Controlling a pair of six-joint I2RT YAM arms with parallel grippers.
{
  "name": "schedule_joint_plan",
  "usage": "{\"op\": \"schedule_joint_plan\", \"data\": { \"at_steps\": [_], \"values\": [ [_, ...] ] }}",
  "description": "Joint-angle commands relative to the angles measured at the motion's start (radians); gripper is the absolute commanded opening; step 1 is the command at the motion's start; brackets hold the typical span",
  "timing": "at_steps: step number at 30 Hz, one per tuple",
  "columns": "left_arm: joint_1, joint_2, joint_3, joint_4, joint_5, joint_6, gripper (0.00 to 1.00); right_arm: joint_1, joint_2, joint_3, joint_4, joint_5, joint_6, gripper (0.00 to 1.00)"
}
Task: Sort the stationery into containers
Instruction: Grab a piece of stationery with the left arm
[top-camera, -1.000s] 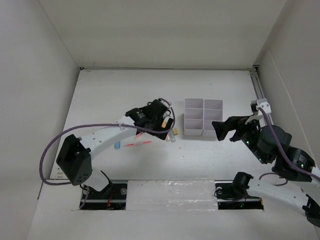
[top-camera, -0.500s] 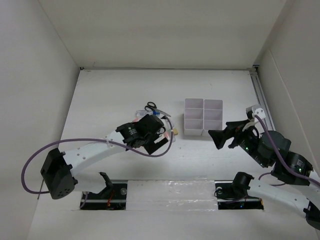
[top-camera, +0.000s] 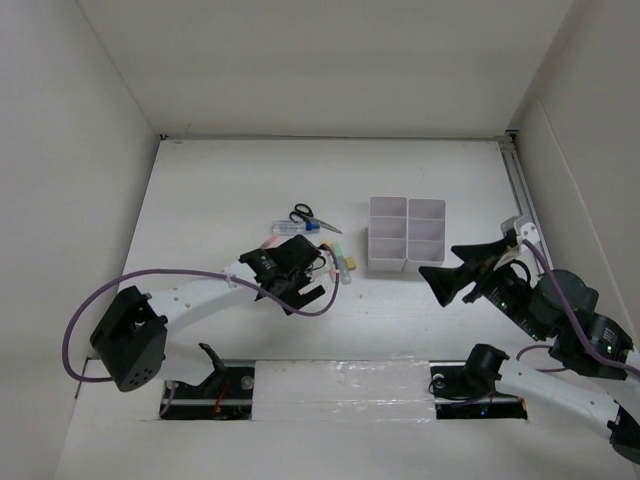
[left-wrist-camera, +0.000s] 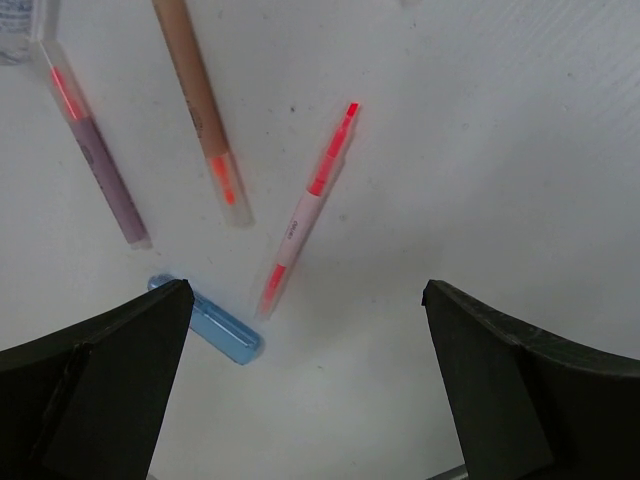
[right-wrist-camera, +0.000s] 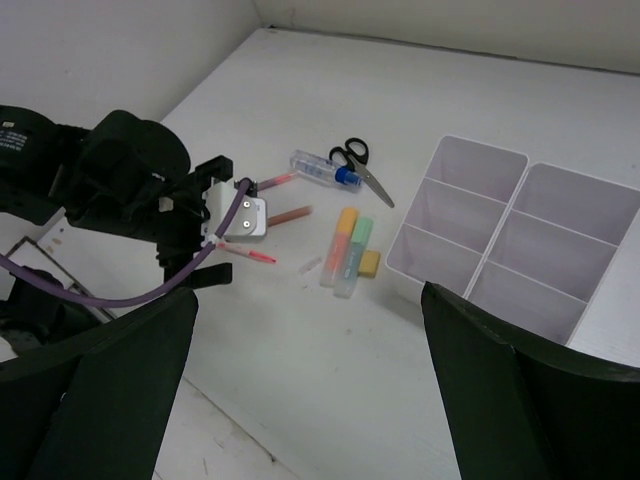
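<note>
Top view: the left hand (top-camera: 316, 282) hangs over the pens on the white surface (top-camera: 220, 190), left of the organiser (top-camera: 388, 266), and hides most of them. The right hand (top-camera: 447, 270) is in the air by the organiser's near right corner. Both hands are spread wide, with nothing in either.

Only the left wrist view shows what lies under the left hand. A thin red pen (left-wrist-camera: 305, 210) with a pale barrel lies tilted. A light blue marker (left-wrist-camera: 215, 325) lies just beside its lower end; I can't tell if they touch. A brown pen (left-wrist-camera: 200, 110) and a purple pen (left-wrist-camera: 95, 150) lie further up, both with clear caps over red tips, apart from each other. The blue marker is not visible in the other two views.

The right wrist view gives the best look at the rest. The organiser (right-wrist-camera: 500, 215) is white, with six square compartments, two by three. Black-handled scissors (right-wrist-camera: 360, 165) lie with their blades pointing toward it. A clear tube (right-wrist-camera: 320, 168) with a blue cap lies just beside the scissors. Orange and green highlighters and a yellow block (right-wrist-camera: 350, 252) lie side by side near the organiser's left wall, the yellow one shortest. All the stationery is on the surface, outside the organiser.

Writing: blue print on the tube label at the corner of the left wrist view is too cropped to read. White lettering on the left arm in the right wrist view is too small to read.
</note>
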Motion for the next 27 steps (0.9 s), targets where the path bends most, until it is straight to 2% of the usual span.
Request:
{"op": "schedule_joint_plan", "data": {
  "at_steps": [1, 9, 25, 27],
  "values": [
    [0.001, -0.037, -0.016, -0.026, 0.038, -0.016, 1.00, -0.001, -0.025, -0.018, 0.059, -0.024, -0.008, 1.00],
    [0.001, -0.102, -0.089, -0.020, 0.069, 0.001, 1.00, -0.001, -0.035, -0.029, 0.068, -0.045, -0.008, 1.00],
    [0.011, 0.131, -0.048, 0.060, 0.076, 0.050, 0.99, -0.001, -0.110, -0.047, 0.068, -0.117, 0.020, 1.00],
    [0.058, 0.142, -0.022, 0.060, 0.095, 0.050, 0.97, -0.001, -0.110, -0.058, 0.068, -0.128, 0.011, 1.00]
  ]
}}
